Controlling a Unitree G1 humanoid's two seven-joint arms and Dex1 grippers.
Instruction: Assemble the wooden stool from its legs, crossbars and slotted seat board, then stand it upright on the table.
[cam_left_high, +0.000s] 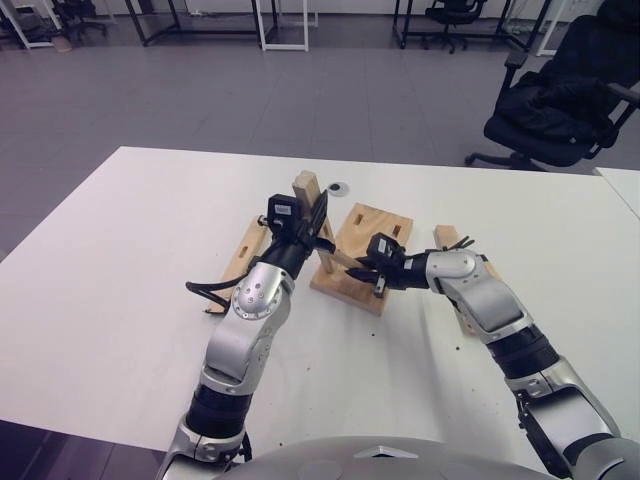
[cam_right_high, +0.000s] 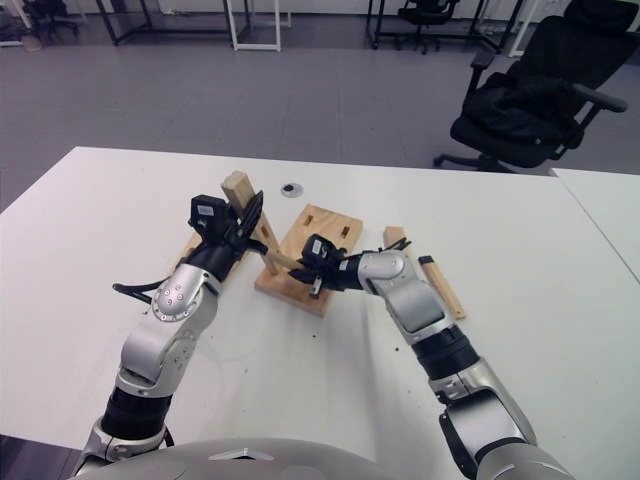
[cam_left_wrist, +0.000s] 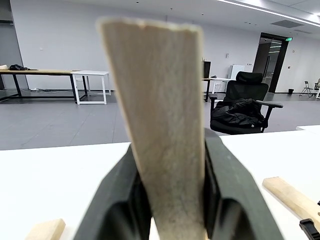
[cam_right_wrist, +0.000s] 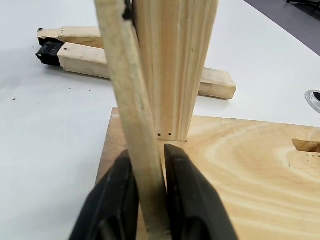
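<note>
The slotted seat board (cam_left_high: 365, 228) lies flat in the middle of the white table (cam_left_high: 120, 260). A wooden leg (cam_left_high: 306, 188) stands tilted at the board's left edge, with my left gripper (cam_left_high: 316, 214) shut on it. In the left wrist view the leg (cam_left_wrist: 162, 130) sits between the black fingers (cam_left_wrist: 117, 205). My right gripper (cam_left_high: 373, 274) is shut on a thin crossbar (cam_left_high: 340, 258) that slants up against the leg's lower part. The right wrist view shows the crossbar (cam_right_wrist: 131, 115) in front of the leg (cam_right_wrist: 176, 65), over the board (cam_right_wrist: 250, 155).
Two wooden pieces lie on the table left of the board, seen in the right wrist view. More pieces (cam_right_high: 441, 287) lie right of the board by my right arm. A round grommet (cam_left_high: 338, 187) sits behind the board. An office chair (cam_left_high: 560, 100) stands beyond the table.
</note>
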